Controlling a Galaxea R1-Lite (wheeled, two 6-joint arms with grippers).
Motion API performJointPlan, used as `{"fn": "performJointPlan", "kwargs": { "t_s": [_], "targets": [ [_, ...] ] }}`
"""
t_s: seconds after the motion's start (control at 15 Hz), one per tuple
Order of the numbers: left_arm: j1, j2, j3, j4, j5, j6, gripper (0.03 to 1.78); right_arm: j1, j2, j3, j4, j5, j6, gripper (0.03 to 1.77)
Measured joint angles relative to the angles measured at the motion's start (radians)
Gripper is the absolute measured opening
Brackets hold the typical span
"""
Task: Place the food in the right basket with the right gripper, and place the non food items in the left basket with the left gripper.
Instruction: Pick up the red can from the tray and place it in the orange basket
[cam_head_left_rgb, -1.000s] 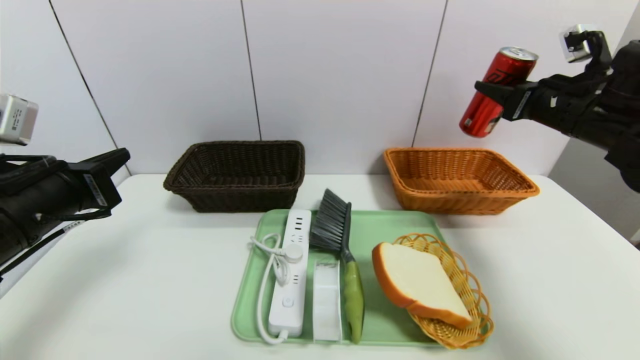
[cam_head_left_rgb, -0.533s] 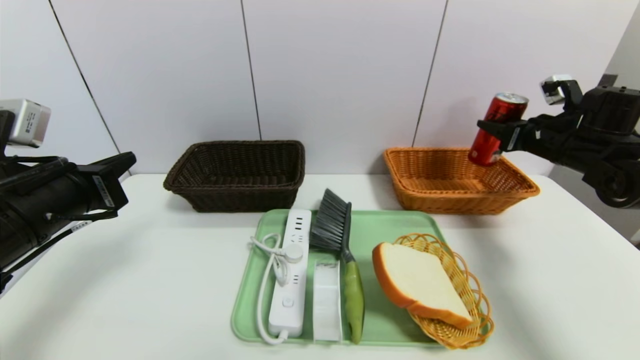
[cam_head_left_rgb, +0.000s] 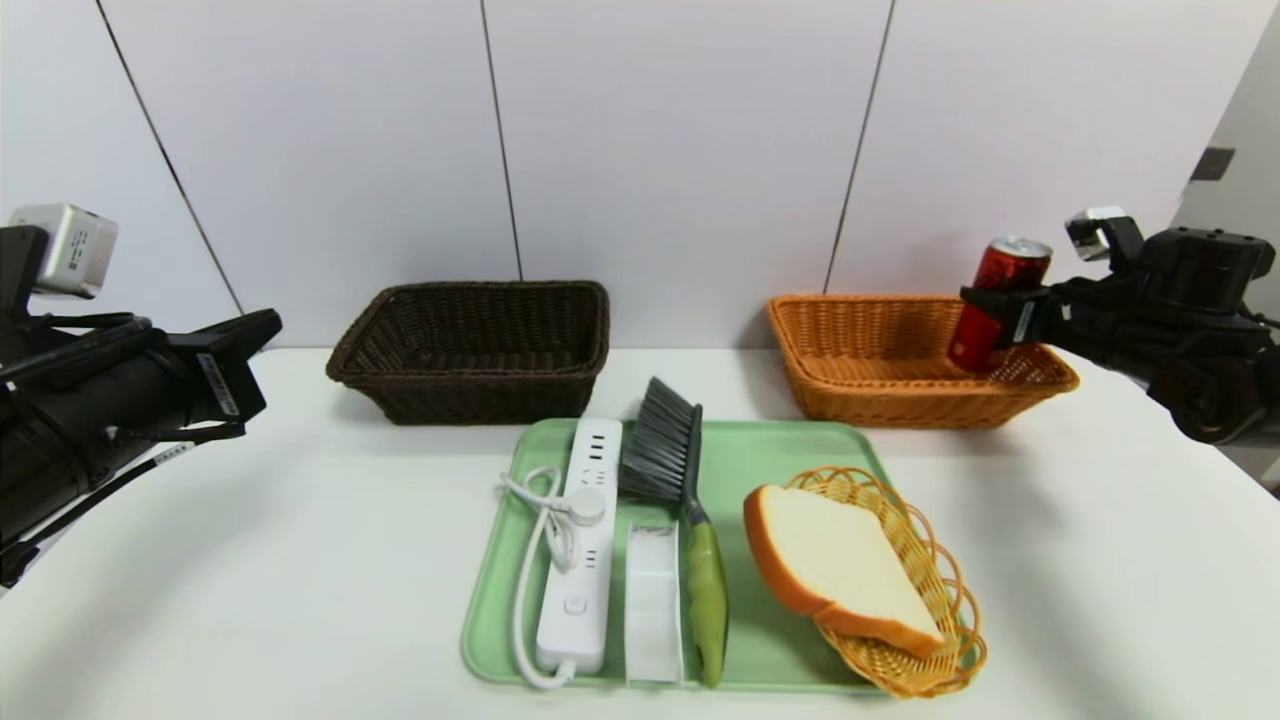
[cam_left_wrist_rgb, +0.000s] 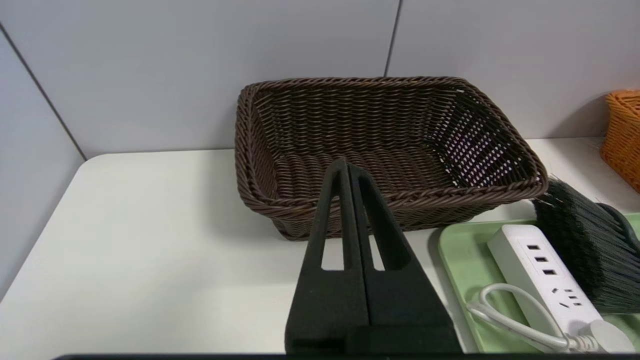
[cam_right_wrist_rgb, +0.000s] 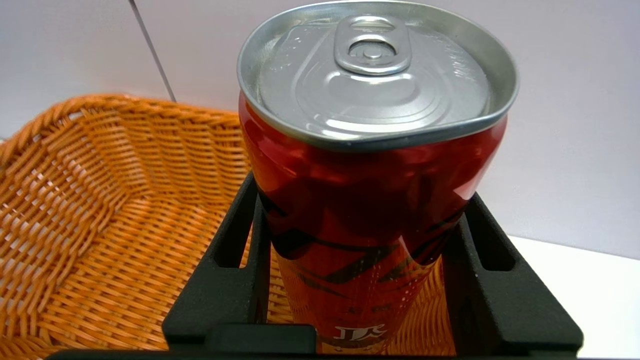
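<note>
My right gripper (cam_head_left_rgb: 990, 310) is shut on a red drink can (cam_head_left_rgb: 995, 302), held upright with its lower end down inside the orange right basket (cam_head_left_rgb: 830, 400) at that basket's right end. In the right wrist view the can (cam_right_wrist_rgb: 370, 200) fills the space between both black fingers (cam_right_wrist_rgb: 240, 240), above the basket's weave (cam_right_wrist_rgb: 100, 225). My left gripper (cam_head_left_rgb: 262, 328) hovers shut and empty left of the dark brown left basket (cam_head_left_rgb: 470, 395); its fingertips (cam_left_wrist_rgb: 346, 167) point at that basket (cam_left_wrist_rgb: 400, 195). On the green tray (cam_head_left_rgb: 770, 450) lie a white power strip (cam_head_left_rgb: 585, 540), a brush (cam_head_left_rgb: 670, 470) and a bread slice (cam_head_left_rgb: 835, 560).
The bread rests in a small yellow wicker dish (cam_head_left_rgb: 935, 560) on the tray's right side. A white rectangular block (cam_head_left_rgb: 652, 600) lies between the power strip and the brush handle. Both baskets stand against the white back wall.
My right arm has come down with the can, from high above the orange basket to inside it. The left gripper has drifted slightly toward the brown basket.
</note>
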Motion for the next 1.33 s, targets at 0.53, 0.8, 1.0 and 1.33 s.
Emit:
{"fn": "performJointPlan", "kwargs": {
  "t_s": [0.53,0.8,1.0,1.33],
  "targets": [
    [0.000,0.018,0.001,-0.043,0.000,0.003,0.04,0.015,0.023,0.017,-0.004,0.001,-0.011,0.92],
    [0.000,0.019,0.001,-0.043,0.000,0.005,0.04,0.021,0.022,0.023,-0.005,0.002,-0.023,0.97],
    [0.001,0.019,0.002,-0.043,0.000,0.004,0.04,0.023,0.022,0.034,-0.038,0.002,-0.023,1.21],
    [0.001,0.013,0.003,-0.043,0.000,0.002,0.04,0.023,0.014,0.059,-0.075,0.000,-0.026,1.44]
  ]
}}
